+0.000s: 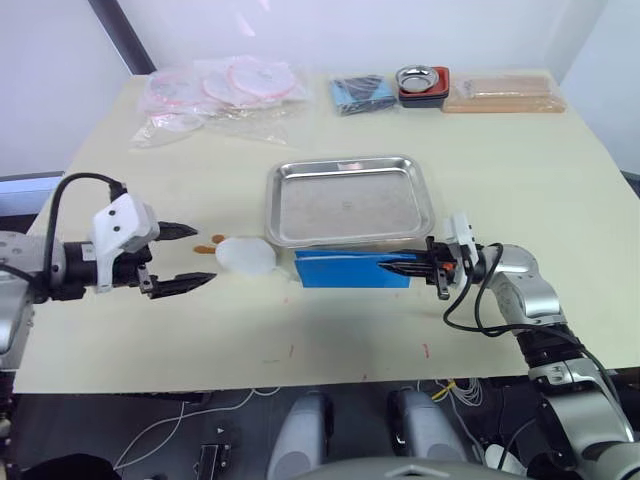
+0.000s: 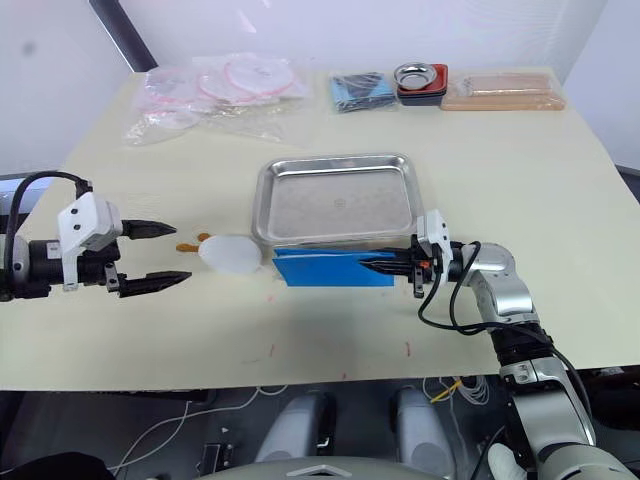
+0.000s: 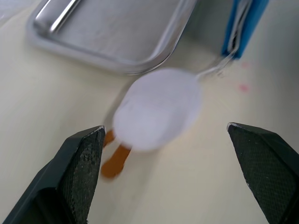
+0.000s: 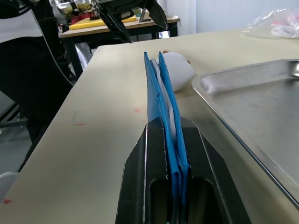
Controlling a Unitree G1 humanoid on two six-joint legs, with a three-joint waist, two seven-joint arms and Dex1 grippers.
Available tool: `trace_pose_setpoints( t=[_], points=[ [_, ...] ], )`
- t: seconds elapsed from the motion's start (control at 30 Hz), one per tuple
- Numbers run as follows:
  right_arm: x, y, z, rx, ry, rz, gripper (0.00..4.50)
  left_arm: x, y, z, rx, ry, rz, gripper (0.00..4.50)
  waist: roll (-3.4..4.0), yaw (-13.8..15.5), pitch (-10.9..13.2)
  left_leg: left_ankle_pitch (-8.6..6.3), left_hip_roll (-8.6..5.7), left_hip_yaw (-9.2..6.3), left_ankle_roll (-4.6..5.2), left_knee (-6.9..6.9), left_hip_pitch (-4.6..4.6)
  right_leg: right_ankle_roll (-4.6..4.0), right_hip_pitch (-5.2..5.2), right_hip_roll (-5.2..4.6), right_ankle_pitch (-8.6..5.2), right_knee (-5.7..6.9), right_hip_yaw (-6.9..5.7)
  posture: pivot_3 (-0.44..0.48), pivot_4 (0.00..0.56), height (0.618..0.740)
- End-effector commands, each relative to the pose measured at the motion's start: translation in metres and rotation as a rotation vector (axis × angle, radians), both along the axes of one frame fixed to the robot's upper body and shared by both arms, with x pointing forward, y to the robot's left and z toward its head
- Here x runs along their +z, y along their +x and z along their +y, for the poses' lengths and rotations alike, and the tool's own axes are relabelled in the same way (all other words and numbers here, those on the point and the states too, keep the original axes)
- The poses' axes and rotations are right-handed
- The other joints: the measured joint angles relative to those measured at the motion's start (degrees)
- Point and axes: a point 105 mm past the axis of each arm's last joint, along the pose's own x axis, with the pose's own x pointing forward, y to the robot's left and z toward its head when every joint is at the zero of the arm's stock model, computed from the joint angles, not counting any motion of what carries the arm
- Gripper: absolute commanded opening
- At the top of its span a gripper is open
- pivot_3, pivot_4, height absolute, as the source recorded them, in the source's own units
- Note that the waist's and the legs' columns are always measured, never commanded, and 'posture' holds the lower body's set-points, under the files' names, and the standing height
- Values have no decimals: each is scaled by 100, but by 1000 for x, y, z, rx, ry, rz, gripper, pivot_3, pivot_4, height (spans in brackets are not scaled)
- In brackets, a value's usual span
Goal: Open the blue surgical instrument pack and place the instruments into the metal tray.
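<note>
Head view: flat bright-blue fabric instrument pack (image 1: 353,269) held on edge above the pale tabletop (image 1: 150,330), clear of the near rim of the shallow steel tray (image 1: 349,200); right pincer (image 1: 405,267) clamped on its right end. Left wrist: left pincer (image 3: 163,179) wide open, empty, facing a white round pad (image 3: 156,108). Right wrist: soft, floppy, probably light; best gripped along one cover edge. No legible writing.

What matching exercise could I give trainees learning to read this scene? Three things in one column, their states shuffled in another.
Things:
1. blue surgical instrument pack
2. metal tray
3. left hand

States:
A. open, holding nothing, facing a white round object
B. lifted on edge, pinched at one end by the right hand
C. lying flat on the table, no instruments in it

Pairs: 1-B, 2-C, 3-A
</note>
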Motion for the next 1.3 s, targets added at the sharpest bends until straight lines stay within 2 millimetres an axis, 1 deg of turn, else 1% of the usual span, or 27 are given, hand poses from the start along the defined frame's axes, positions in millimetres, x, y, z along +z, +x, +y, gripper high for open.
trace_pose_setpoints(
  t=[0.03,0.1,0.2,0.37,0.5,0.6,0.87,1.17,1.3],
  points=[
    [5,-4,-3,22,19,-5,0,19,0,-21,-75,-83,-74,4446,0,11,0,0,0,-1,0,2,0,0,1,0,0,1,-1,0,150,740],
    [5,-5,-4,28,16,1,0,19,1,-30,-91,-132,-75,4446,0,17,0,0,-1,-4,0,7,0,0,3,0,0,4,-3,0,150,740],
    [4,-7,-4,45,17,15,0,6,8,-42,-101,-160,-65,4446,0,13,0,0,-1,-3,0,17,0,0,4,0,0,10,-2,0,150,740],
    [4,-9,-2,59,19,19,0,-7,14,-61,-137,-212,-50,4446,-2,6,-1,0,-4,-2,0,39,1,0,4,1,0,38,2,0,150,740],
    [4,-9,0,64,19,18,0,-18,17,-70,-158,-210,-34,4446,-2,4,0,0,-5,1,0,49,12,-1,4,3,0,64,9,0,150,740],
    [4,-10,0,66,14,14,0,-19,21,-77,-170,-240,-42,4446,-2,5,0,1,-11,5,-1,50,19,-1,4,6,-1,74,17,0,150,740],
    [3,-10,0,67,14,15,0,-25,27,-83,-175,-255,-42,4446,-2,3,-1,1,-8,7,-1,52,19,-1,4,5,-1,74,22,0,150,740],
    [2,-11,1,69,13,19,0,-28,29,-81,-161,-257,-45,4446,-2,0,-1,1,-8,7,-1,52,20,-1,4,6,-1,74,23,0,150,740],
    [2,-11,2,71,13,17,0,-31,29,-90,-173,-301,-30,4446,-2,3,-1,1,-9,7,-1,52,19,0,4,5,-1,74,23,0,150,740]
  ],
)
